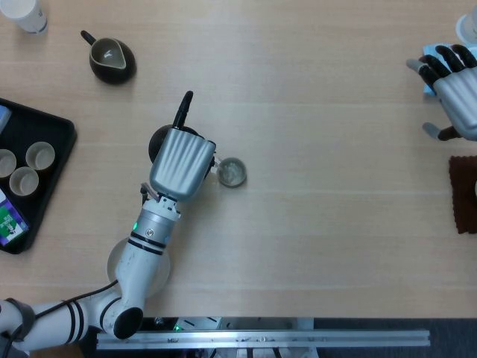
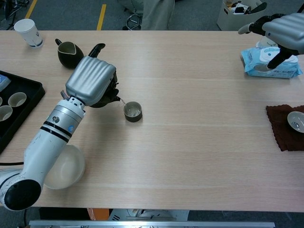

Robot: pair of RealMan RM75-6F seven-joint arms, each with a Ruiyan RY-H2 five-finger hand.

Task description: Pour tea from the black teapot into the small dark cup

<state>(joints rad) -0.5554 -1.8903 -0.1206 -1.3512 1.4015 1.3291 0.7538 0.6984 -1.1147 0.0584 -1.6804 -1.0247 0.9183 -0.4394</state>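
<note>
Table (image 2: 199, 142) | left hand (image 2: 90, 81) fingers grip black teapot (image 1: 160, 142) | spout beside small dark cup (image 2: 132, 111)

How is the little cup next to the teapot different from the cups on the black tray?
The small dark cup is dark outside; the tray cups are pale. The small dark cup stands on the bare table by the black teapot gripped by the left hand; the tray cups sit together on the black tray. All stand upright.

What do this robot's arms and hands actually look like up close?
The left arm is glossy white with black bands near the wrist, a black elbow joint and a thin black cable. The left hand has a ribbed silver-grey back. The right hand has the same silver shell, with black fingers.
</note>
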